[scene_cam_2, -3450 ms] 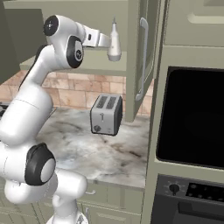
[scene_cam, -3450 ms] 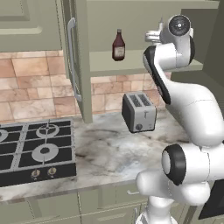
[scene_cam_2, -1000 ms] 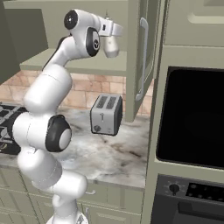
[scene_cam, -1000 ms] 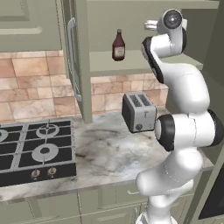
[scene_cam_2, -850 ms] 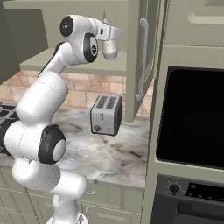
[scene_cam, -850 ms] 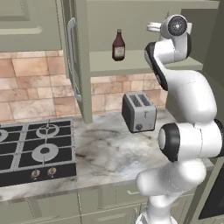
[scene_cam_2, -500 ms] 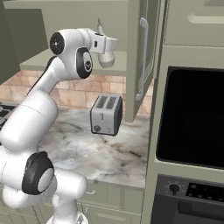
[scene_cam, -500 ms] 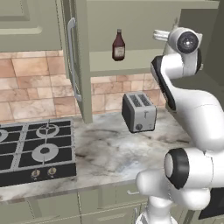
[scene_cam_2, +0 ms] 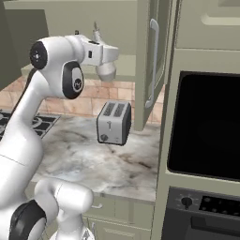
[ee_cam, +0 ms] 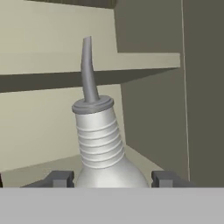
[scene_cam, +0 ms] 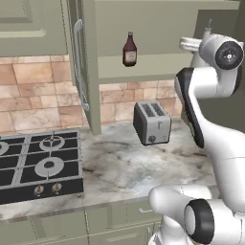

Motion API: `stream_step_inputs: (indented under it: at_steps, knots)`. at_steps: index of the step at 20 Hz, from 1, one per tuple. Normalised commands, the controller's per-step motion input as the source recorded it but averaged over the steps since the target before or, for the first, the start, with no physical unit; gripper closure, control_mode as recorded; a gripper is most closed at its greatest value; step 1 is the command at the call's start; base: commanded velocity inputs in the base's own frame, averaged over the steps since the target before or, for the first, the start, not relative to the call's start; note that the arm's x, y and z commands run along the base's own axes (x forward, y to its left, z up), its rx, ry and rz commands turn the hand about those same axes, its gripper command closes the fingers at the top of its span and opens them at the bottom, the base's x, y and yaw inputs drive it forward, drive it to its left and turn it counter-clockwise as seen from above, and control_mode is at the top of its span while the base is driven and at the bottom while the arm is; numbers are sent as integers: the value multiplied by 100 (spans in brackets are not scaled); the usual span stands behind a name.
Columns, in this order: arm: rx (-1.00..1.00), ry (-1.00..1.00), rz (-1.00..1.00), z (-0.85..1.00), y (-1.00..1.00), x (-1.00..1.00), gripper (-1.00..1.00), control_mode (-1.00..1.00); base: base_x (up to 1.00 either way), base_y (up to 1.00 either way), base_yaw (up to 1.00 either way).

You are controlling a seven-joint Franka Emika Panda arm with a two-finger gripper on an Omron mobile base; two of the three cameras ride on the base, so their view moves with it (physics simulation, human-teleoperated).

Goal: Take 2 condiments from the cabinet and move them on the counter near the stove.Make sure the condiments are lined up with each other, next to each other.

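White tapering-neck condiment bottle (ee_cam: 103, 148) sits dead centre at the bottom of the hand view, its ribbed shoulder rising right between the two dark fingertips (ee_cam: 59, 178), one each side of its bulb. The two-finger gripper (ee_cam: 109, 180) is open only as wide as the bottle's body, closed on it; the bottle is clamped. The bottle is held in the air in front of the olive-green wall cabinet's shelf, long axis tilted, thin spout leaning a touch toward the upper left of the frame, inner shelf edge crossing behind it.

Out from the hand now: in the left base view the white arm reaches up at the upper right of the frame, the spout tip (scene_cam: 208, 24) just poking above the wrist. In the right base view the gripper (scene_cam_2: 107, 71) hangs at upper centre, beside the cabinet's open door with its long curved metal handle (scene_cam_2: 153, 65).

Second condiment, the dark red-brown bottle with pale label and black cap (scene_cam: 129, 50), stands on the cabinet floor, upper centre of the left base view, well apart from the hand.

Below, the grey-beige veined marble counter (scene_cam: 119, 167) carries a silver two-slot toaster (scene_cam: 151, 122); the black gas stove (scene_cam: 38, 165) lies at lower left. My read: the bottle lies straight ahead between the fingers, already gripped by that bulb, so carrying it down to the counter is what comes next.
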Motion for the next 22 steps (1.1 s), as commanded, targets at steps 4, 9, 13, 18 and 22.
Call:
stream_step_inputs:
  at_steps: [4,9,13,18,22]
  knots:
    - [0,14,3,0,47,-100,100,-100,0,0,0]
    - [0,12,14,-25,75,-82,100,-100,0,0,0]
    - [0,8,20,-53,77,-32,100,-100,0,0,0]
    - [0,0,26,-76,58,4,100,-100,0,0,0]
    - [-2,0,27,-82,52,30,100,-100,0,0,0]
